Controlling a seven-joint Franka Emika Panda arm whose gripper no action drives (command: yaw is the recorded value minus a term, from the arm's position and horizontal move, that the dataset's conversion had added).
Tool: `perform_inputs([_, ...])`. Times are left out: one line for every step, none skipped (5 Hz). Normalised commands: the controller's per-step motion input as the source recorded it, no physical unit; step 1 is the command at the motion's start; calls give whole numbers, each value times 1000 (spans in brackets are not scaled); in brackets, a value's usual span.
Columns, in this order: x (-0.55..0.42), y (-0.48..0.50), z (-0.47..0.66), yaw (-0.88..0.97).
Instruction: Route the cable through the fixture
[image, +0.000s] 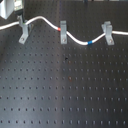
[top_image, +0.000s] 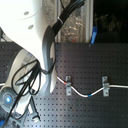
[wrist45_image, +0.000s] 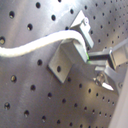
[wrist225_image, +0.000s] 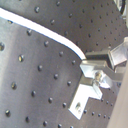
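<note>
The white cable (image: 47, 22) runs across the back of the board, with its red band (image: 61, 29) at the middle clip and its blue band (image: 90, 42) before the right clip. The fixture (image: 22, 31) is the left grey clip, with its foot slanting down-left. My gripper (image: 20, 19) hangs right over its forked top, shut on the cable there. In the first wrist view the cable (wrist45_image: 35, 46) reaches the fixture (wrist45_image: 67, 60) and ends under my gripper (wrist45_image: 92, 56). The second wrist view shows the same cable (wrist225_image: 55, 37), fixture (wrist225_image: 87, 92) and gripper (wrist225_image: 102, 59). In the second exterior view the arm hides the fixture.
A narrow straight-on clip (image: 63, 31) and a clip slanting down-right (image: 107, 33) stand further along the cable. All sit on a black perforated board (image: 65, 90). The white arm (top_image: 35, 40) with its dark hoses fills the second exterior view's left.
</note>
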Motion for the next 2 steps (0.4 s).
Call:
perform_inputs([-81,37,119,100])
perform_inputs([7,62,122,46])
